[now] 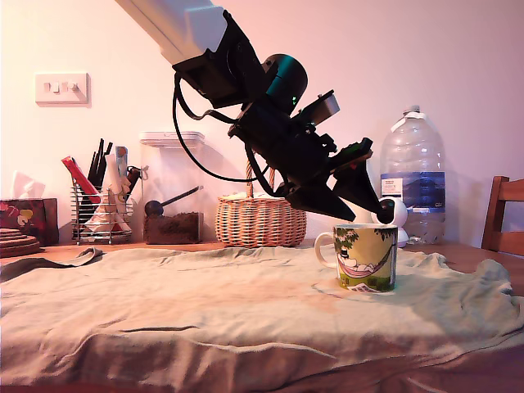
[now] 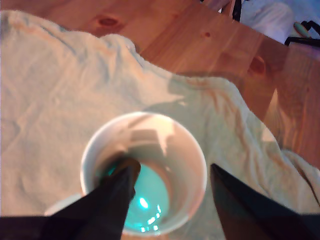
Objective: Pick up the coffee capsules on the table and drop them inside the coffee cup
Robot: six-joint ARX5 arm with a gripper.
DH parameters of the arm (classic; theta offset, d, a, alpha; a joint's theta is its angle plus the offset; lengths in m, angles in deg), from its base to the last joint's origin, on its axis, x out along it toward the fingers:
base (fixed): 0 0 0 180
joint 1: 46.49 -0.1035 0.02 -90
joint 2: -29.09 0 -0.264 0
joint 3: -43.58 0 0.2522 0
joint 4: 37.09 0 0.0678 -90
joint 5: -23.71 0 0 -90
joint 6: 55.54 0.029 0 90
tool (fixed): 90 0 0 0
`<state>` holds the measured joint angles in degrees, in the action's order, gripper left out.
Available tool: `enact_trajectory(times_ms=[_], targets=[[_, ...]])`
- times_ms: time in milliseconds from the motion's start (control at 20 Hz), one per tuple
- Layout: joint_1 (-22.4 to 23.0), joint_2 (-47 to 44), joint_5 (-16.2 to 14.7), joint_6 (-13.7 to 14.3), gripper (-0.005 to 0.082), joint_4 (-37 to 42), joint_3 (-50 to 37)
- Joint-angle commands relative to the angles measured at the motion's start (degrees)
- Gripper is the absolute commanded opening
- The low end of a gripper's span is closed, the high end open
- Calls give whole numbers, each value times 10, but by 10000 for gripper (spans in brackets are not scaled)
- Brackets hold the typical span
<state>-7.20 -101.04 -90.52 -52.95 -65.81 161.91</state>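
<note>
My gripper (image 2: pixel 170 187) hangs right over the coffee cup (image 1: pixel 366 257). My two black fingers (image 2: pixel 112 200) are spread apart with a gap between them. One points down into the cup's mouth and the other sits by its rim. Nothing is between them, so my gripper is let go and holds nothing.

I look for the coffee capsule, but I cannot see it. It is not on the cloth (image 1: pixel 205 303) in either view. It may be inside the cup, but the bottom shows a green glow, small bright spots and something dark brown by my left finger, so I cannot tell.

A capsule like that should be very light and stiff, with smooth sloping sides that can slip. I think the best place to hold it is across its body, just under the wide flat rim, so the rim catches on my fingers.

The cup looks hard, heavy and breakable. It has a white handle on the exterior view's left.

Now I count. One gripper. One cup. No capsules that I can see. One cloth on one table (image 2: pixel 200 45). Behind are one basket (image 1: pixel 259 219) and one big water bottle (image 1: pixel 412 176).
</note>
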Motion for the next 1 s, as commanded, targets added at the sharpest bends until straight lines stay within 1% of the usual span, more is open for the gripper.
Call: enact_trajectory(times_ms=[0, 50, 100, 200, 250, 300, 500, 650, 700, 750, 800, 950], targets=[[2, -10, -2, 5, 377, -5, 7], [2, -7, -2, 5, 331, -10, 7], [2, -4, -2, 5, 265, -16, 7], [1, 3, -2, 9, 69, -18, 7], [1, 8, -2, 9, -4, -18, 7], [1, 12, -2, 9, -22, -17, 7], [0, 40, -1, 9, -23, -20, 7], [0, 63, -1, 10, -23, -39, 7], [0, 70, 0, 25, -23, -51, 7], [-2, 78, 6, 25, -23, -68, 7], [-2, 84, 15, 40, -23, -85, 7], [-8, 103, 35, 40, -23, -136, 7]])
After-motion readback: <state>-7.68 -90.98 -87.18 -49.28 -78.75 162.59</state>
